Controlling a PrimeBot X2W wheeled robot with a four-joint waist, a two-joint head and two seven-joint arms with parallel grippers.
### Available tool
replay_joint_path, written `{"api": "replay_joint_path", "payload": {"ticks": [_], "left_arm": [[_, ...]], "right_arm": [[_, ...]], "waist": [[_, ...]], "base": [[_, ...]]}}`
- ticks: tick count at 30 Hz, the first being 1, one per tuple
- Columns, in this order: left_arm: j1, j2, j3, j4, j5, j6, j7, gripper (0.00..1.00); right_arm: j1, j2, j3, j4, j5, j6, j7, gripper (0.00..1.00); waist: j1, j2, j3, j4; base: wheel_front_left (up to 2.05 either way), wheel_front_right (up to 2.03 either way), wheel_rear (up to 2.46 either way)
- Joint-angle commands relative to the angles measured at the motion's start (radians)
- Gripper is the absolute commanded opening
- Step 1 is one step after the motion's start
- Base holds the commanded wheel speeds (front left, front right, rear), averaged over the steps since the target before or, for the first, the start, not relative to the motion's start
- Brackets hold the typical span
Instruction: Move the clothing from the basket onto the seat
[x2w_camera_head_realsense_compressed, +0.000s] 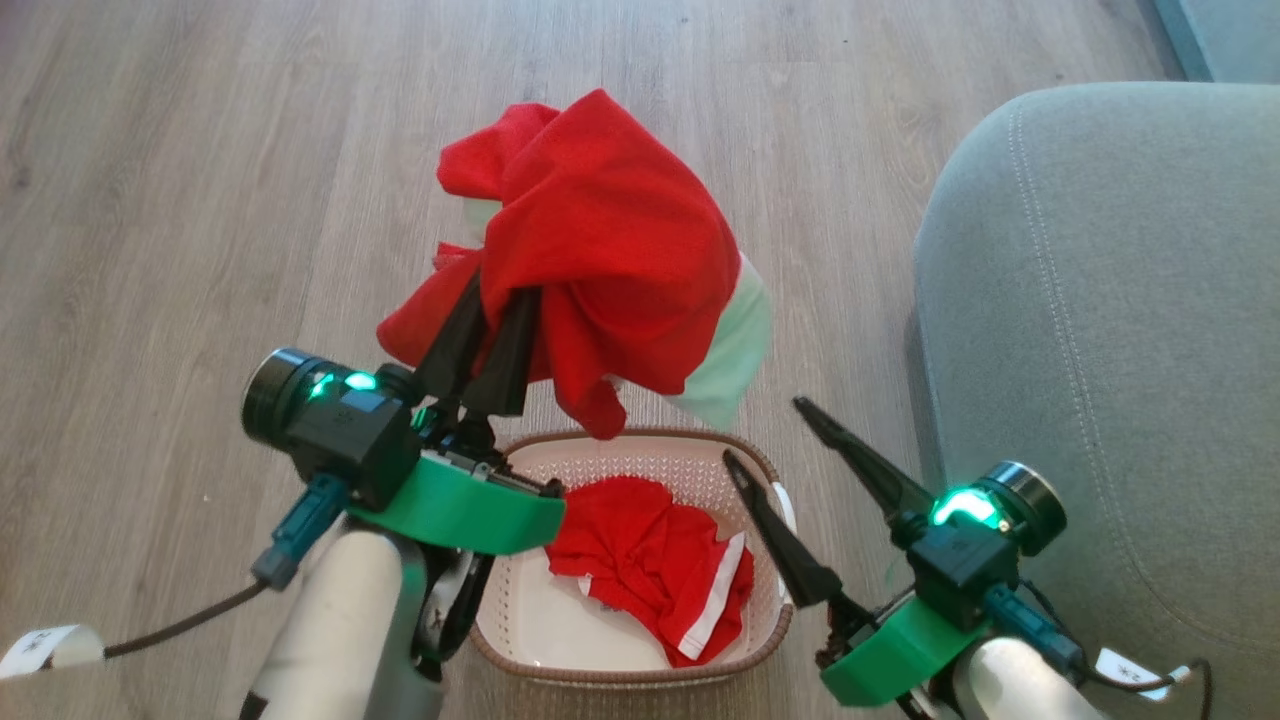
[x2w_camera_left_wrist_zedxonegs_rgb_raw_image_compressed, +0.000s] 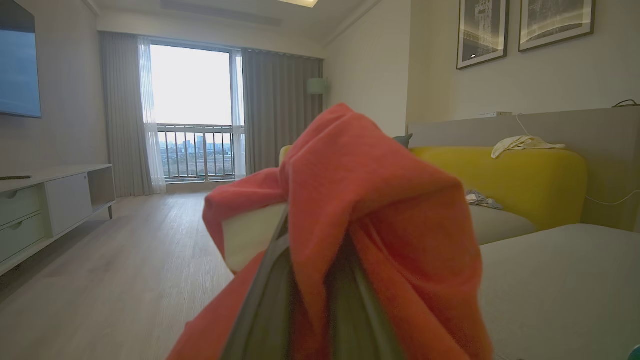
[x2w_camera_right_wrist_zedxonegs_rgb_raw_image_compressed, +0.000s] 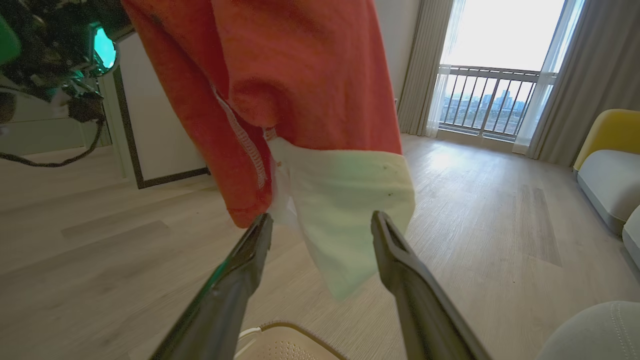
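Garment (x2w_camera_head_realsense_compressed: 610, 230) hanging above basket (x2w_camera_head_realsense_compressed: 650, 462)
Left gripper (x2w_camera_head_realsense_compressed: 490, 310) pinches it between its fingers (x2w_camera_head_realsense_compressed: 455, 345); right gripper (x2w_camera_head_realsense_compressed: 765, 430) stands wide, empty.

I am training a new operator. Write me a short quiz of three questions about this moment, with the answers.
1. True or false: the left claw is shut on a red garment that hangs above the basket.
2. The right claw is: A) open, holding nothing; B) shut on the basket's handle; C) shut on a garment.
3. Fill in: the grey-green seat stands at the robot's ____ side.
Key: 1 true; 2 A; 3 right.
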Motion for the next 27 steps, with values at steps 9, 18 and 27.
{"api": "replay_joint_path", "payload": {"ticks": [9,18,27], "left_arm": [[-0.067,0.006,-0.029,-0.008,0.016,-0.024,-0.01,0.0],[-0.069,0.006,-0.12,0.02,0.031,-0.049,-0.01,0.0],[-0.06,0.006,-0.228,0.075,0.029,-0.084,-0.01,0.0]], "right_arm": [[-0.074,-0.024,0.069,-0.063,-0.001,0.0,-0.006,1.0],[-0.111,-0.019,0.075,-0.047,-0.03,0.0,-0.006,1.0],[-0.133,0.01,0.046,-0.004,-0.064,0.0,-0.006,1.0]], "waist": [[0.0001,0.0,0.004,0.005],[0.0001,0.0,-0.001,0.016],[0.0001,0.0,-0.005,0.029]], "base": [[0.0,0.0,0.0],[0.0,0.0,0.0],[0.0,0.0,0.0]]}}
